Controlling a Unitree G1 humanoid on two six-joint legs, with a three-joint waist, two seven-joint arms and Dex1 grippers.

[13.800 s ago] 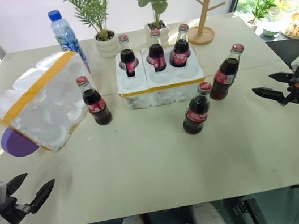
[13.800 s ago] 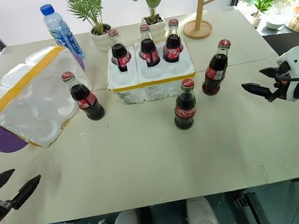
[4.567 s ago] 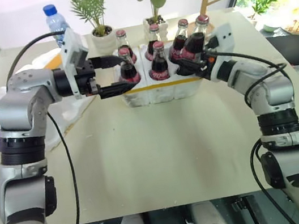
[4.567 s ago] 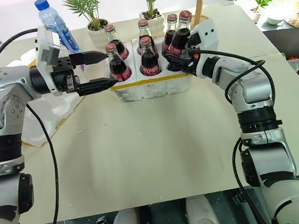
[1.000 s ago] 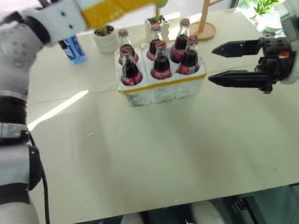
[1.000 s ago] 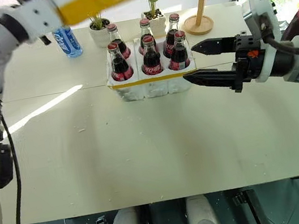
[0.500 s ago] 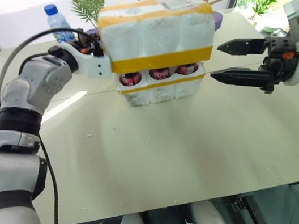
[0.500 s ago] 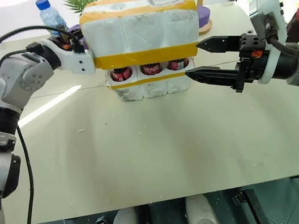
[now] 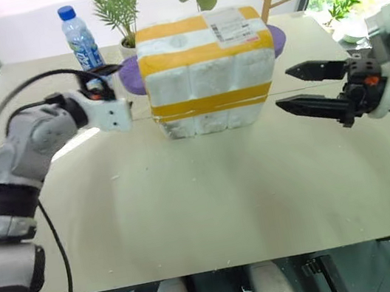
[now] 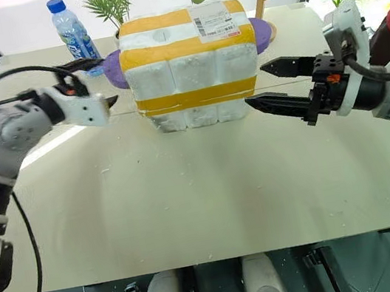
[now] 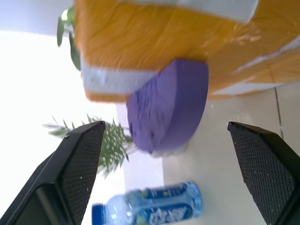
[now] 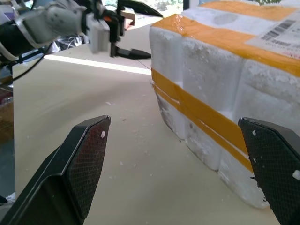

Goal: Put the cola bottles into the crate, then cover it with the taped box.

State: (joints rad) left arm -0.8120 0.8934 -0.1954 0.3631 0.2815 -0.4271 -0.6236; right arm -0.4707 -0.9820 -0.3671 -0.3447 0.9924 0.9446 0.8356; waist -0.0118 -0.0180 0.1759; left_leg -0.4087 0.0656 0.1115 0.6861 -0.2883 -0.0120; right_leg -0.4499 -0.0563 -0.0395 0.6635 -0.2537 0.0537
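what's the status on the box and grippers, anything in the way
Left gripper open, beside the taped box. Right gripper open, empty. Box seated over crate. Nothing in the way.

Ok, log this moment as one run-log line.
taped box: seated over crate, bottles hidden | left gripper: open, beside box's purple side piece | right gripper: open, apart from box

Taped box [image 11: 154, 42] beside water bottle [image 11: 150, 209]
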